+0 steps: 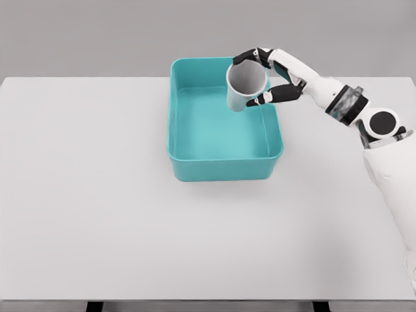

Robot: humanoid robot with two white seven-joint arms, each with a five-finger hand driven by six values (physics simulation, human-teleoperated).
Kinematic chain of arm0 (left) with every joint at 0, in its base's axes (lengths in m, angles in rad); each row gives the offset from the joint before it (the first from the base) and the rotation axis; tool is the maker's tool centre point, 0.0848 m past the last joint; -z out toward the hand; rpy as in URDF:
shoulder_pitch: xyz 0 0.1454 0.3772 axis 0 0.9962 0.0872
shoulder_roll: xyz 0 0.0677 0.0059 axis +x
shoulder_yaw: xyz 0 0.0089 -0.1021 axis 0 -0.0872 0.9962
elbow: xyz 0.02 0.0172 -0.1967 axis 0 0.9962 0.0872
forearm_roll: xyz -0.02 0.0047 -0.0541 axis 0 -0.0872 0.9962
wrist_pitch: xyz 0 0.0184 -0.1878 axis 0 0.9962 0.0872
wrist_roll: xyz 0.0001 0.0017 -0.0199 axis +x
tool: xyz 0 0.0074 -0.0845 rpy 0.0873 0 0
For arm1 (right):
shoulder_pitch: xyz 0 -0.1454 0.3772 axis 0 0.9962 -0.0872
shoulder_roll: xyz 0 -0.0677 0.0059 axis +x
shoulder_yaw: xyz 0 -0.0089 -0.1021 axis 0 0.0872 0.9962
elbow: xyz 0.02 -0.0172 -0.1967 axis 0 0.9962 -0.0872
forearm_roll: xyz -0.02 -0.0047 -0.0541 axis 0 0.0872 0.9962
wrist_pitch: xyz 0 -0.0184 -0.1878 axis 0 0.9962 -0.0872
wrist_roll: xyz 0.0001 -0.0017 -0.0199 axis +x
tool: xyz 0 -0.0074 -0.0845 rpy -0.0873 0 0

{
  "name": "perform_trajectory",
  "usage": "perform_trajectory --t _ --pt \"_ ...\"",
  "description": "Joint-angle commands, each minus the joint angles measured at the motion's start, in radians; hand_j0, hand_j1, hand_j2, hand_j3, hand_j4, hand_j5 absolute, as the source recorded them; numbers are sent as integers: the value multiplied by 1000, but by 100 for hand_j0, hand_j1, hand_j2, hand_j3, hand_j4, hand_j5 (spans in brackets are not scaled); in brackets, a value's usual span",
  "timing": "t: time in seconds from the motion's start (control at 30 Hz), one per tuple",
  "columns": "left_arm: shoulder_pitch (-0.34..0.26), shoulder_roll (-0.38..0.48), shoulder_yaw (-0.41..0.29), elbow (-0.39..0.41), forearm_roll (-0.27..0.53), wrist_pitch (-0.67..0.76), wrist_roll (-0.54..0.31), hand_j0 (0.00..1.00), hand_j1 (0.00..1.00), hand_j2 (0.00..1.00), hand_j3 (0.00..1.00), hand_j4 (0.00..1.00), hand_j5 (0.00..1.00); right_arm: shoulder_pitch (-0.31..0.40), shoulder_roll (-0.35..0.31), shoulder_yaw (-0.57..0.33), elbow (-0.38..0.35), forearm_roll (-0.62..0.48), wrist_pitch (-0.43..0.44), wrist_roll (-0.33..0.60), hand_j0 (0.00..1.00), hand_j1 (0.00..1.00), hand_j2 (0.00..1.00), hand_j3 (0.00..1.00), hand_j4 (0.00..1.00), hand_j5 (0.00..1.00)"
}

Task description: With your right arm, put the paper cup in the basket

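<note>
Right hand [270,78] gripping cup [245,86], fingers wrapped round rim, cup tilted. Basket [221,166] directly below hand, on table [84,195].

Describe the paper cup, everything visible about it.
The paper cup is plain white-grey with a round open mouth tilted toward the camera, showing an empty grey inside. It looks like thin paper and undamaged. The right hand grips it, dark fingers over the rim and thumb against its side, holding it over the far right part of the teal basket.
</note>
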Motion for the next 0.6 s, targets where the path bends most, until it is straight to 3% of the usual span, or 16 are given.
perform_trajectory --t 0.0,0.13,0.23,0.33,0.4,0.5,0.57 --pt "0 0 0 0 0 0 0 100 100 100 100 100 100 -2 39 0 5 125 45 0 66 66 66 66 66 66" --pt "0 0 0 0 0 0 0 100 100 100 100 100 100 -17 90 0 1 349 87 0 66 66 66 66 66 66" --pt "0 0 0 0 0 0 0 100 100 100 100 100 100 -18 95 0 -34 446 109 0 66 66 66 66 66 66" --pt "0 0 0 0 0 0 0 100 100 100 100 100 100 -20 99 3 -145 580 225 0 66 66 66 66 66 66" --pt "0 0 0 0 0 0 0 100 100 100 100 100 100 -31 105 3 -205 604 268 0 66 66 66 66 66 66" --pt "0 0 0 0 0 0 0 100 100 100 100 100 100 -40 107 54 -269 681 336 0 66 66 66 66 66 66" --pt "0 0 0 0 0 0 0 100 100 100 100 100 100 -51 118 118 -274 759 371 0 66 66 66 66 66 66"
